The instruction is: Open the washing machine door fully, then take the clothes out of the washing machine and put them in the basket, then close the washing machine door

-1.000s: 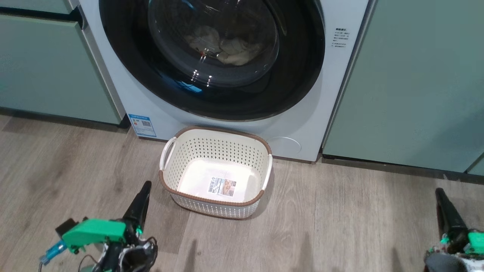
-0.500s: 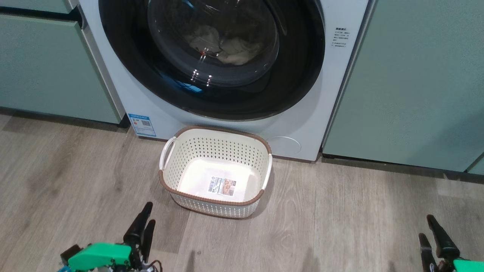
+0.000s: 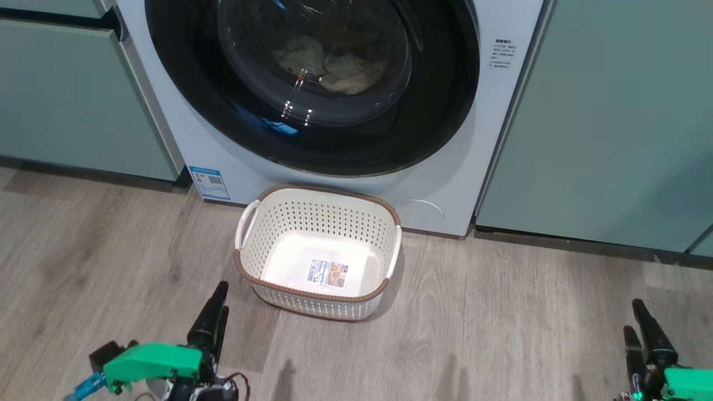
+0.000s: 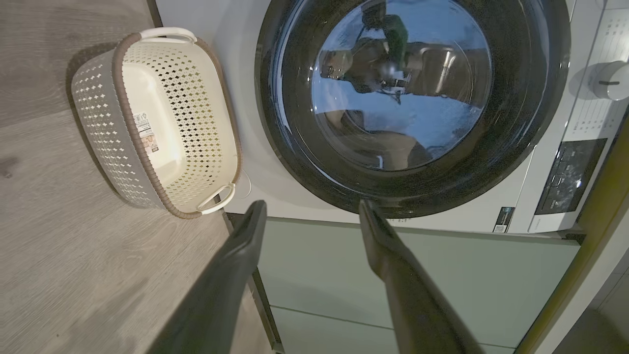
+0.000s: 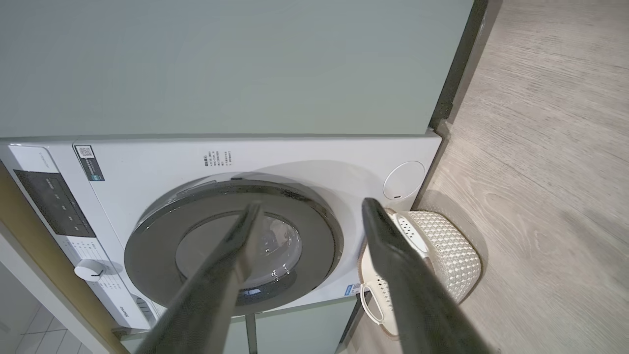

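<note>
The white washing machine [image 3: 501, 128] faces me with its round black washing machine door [image 3: 445, 111] resting against its front. Pale cream clothes [image 3: 340, 75] lie in the drum behind the glass bowl. The cream perforated basket [image 3: 317, 220] stands on the floor just before the machine and holds nothing but a paper label. My left gripper [image 3: 221, 299] hovers low, left of the basket, and my right gripper [image 3: 632, 316] sits far to the right. Both are open and hold nothing, with the gap between the fingers plain in each wrist view [image 4: 312, 206] [image 5: 312, 206].
Sage-green cabinet panels flank the machine on the left [image 3: 72, 94] and right [image 3: 607, 122]. Grey wood floor [image 3: 501, 323] stretches between me and the machine. A control panel with a round knob [image 4: 609, 81] tops the machine's front; a round flap [image 3: 418, 213] sits low beside the basket.
Both grippers have gone from shut to open. Both dropped lower in the head view, then rose slightly. The door, clothes and basket are unmoved.
</note>
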Motion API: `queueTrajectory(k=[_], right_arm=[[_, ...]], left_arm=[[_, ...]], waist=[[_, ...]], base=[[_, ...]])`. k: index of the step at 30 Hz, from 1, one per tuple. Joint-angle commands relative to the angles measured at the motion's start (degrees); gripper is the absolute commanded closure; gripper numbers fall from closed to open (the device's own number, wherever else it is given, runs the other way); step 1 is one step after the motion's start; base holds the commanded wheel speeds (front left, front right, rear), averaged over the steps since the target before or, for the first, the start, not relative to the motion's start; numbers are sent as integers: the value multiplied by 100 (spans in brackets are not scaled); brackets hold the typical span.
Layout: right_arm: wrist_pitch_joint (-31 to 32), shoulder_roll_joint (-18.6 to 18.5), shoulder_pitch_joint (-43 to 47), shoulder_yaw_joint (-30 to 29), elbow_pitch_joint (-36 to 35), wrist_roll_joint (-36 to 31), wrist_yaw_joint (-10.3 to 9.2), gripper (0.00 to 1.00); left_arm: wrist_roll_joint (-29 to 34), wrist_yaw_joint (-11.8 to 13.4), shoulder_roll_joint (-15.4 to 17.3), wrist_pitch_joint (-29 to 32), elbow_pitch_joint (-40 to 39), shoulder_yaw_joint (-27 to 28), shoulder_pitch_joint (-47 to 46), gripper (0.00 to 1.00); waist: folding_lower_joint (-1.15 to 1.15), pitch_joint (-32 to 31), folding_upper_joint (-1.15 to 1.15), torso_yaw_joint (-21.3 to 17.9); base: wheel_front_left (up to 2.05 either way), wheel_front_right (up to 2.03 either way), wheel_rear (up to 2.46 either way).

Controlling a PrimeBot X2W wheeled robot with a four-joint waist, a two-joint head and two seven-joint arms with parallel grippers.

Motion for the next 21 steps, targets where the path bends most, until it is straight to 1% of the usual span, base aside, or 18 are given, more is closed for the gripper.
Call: queueTrajectory(k=[1,13,19,21], right_arm=[[-60,-48,-317,30,-241,-108,5,0],[-263,-61,-409,76,-462,-727,7,0],[-364,-67,-458,120,-572,-1131,8,0],[-415,-71,-483,141,-618,-1383,8,0]], left_arm=[[131,-3,55,-64,-233,10,-321,0],[759,-4,71,-266,-396,-53,-468,0],[1195,-5,80,-367,-456,-61,-539,0],[1448,-5,82,-418,-484,-56,-576,0]], waist=[[0,2,0,0],[0,22,0,9],[0,26,0,10],[0,29,0,11]], base=[[0,0,0],[0,0,0],[0,0,0],[0,0,0]])
